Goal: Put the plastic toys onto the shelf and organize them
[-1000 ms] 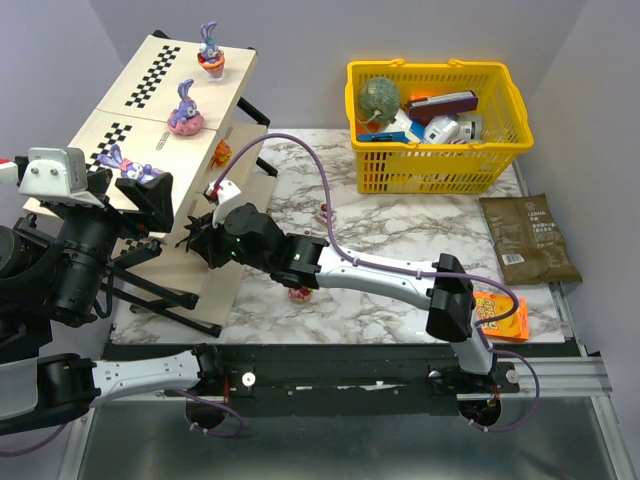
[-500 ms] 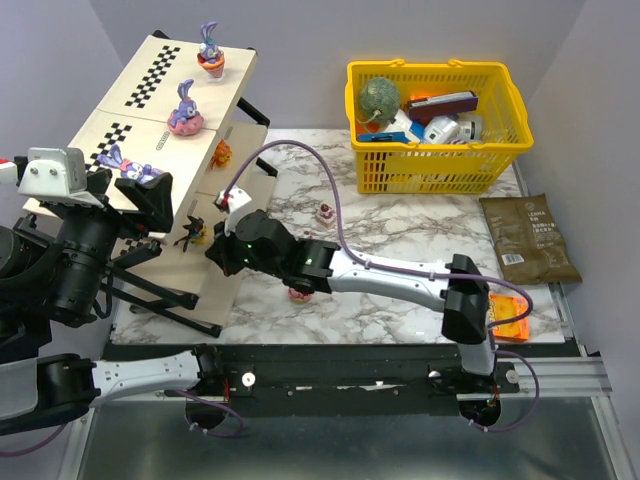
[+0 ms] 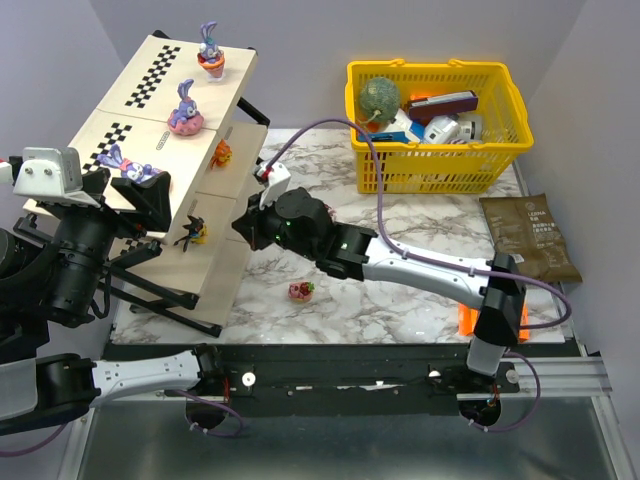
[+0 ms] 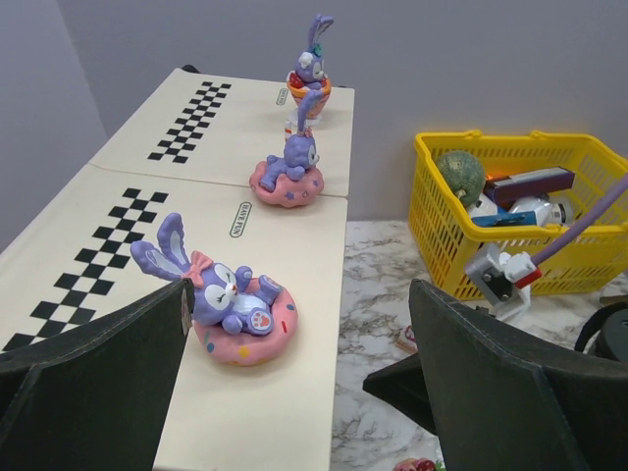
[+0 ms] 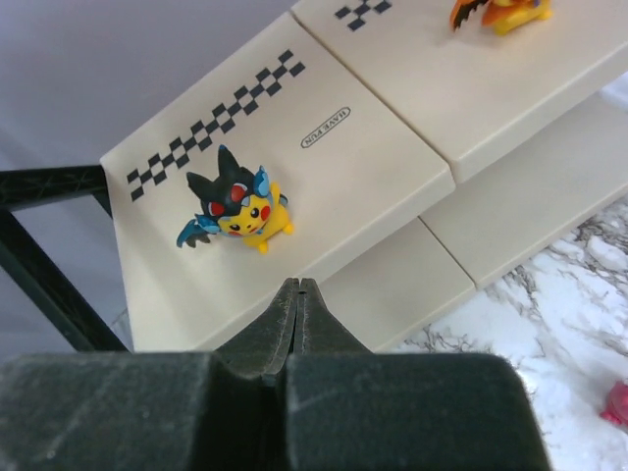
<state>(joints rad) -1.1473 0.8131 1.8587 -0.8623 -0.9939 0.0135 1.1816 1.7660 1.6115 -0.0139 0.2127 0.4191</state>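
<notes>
Right wrist view: the right gripper point(image 5: 297, 287), fingers pressed together and empty, near a black-and-yellow figurine point(image 5: 235, 206) on the shelf point(image 5: 392, 167); the left wrist view shows the left gripper point(image 4: 299, 294), spread wide near a purple rabbit on a pink doughnut point(image 4: 234, 306) on the top panel.

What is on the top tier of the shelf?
Three purple-eared rabbits: the far rabbit in a cup, the middle rabbit and near rabbit on pink doughnuts. The left arm hides its near corner.

Seven plastic toys point(image 3: 210, 50) point(image 3: 185, 110) point(image 3: 135, 167) point(image 3: 224, 152) point(image 3: 195, 232) point(image 3: 300, 291), one shelf point(image 3: 225, 85), one basket point(image 3: 440, 165).
</notes>
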